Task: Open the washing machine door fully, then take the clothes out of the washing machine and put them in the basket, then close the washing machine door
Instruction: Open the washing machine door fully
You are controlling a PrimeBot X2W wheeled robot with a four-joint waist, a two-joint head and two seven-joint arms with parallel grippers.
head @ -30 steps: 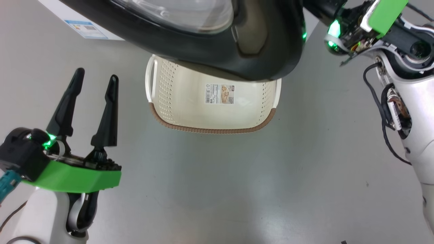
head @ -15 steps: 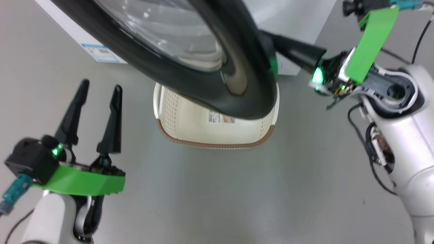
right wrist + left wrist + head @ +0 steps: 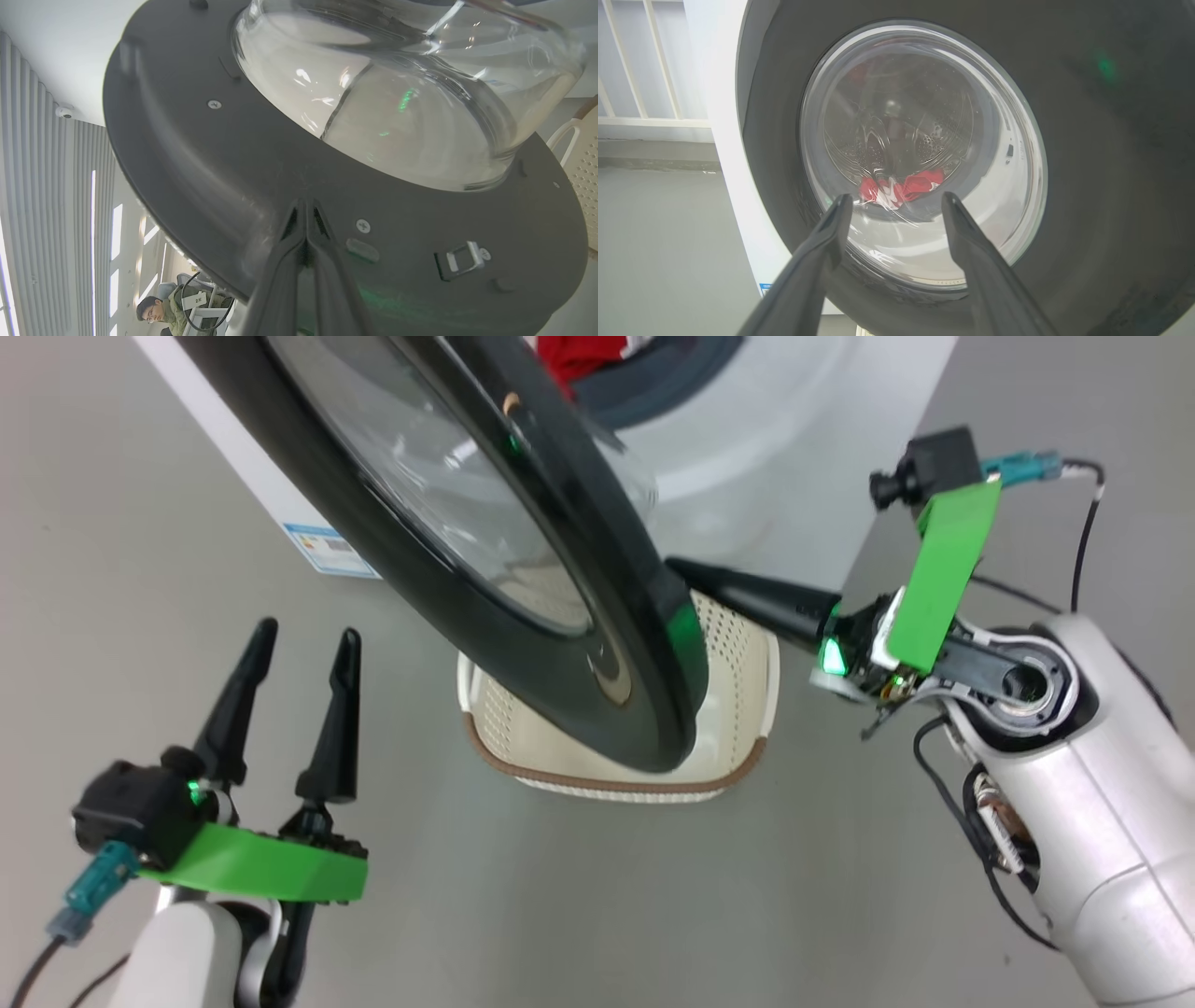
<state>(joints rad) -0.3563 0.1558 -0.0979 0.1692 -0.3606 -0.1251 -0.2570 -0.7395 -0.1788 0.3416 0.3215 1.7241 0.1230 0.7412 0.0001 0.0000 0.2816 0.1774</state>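
In the head view the washing machine door point(image 3: 467, 551) stands partly open. It runs as a dark, edge-on disc from 11 o'clock down to the centre, and its glass bowl bulges toward the washing machine point(image 3: 794, 457) at 1 o'clock. The clothes point(image 3: 579, 355) show red in the drum mouth at 12 o'clock. In the left wrist view they appear again through the door glass point(image 3: 920, 182).

The right pincer point(image 3: 681, 569) reaches in from 3 o'clock with its fingers pressed together and nothing between them. In the right wrist view its tips point(image 3: 306, 203) sit against the door's dark inner face, just below the glass bowl.

The left pincer point(image 3: 308, 633) hangs at 8 o'clock with its fingers spread apart and empty, clear of the door.

The basket point(image 3: 738, 709) stands on the floor point(image 3: 653, 896) just below centre, partly hidden behind the door's lower rim.
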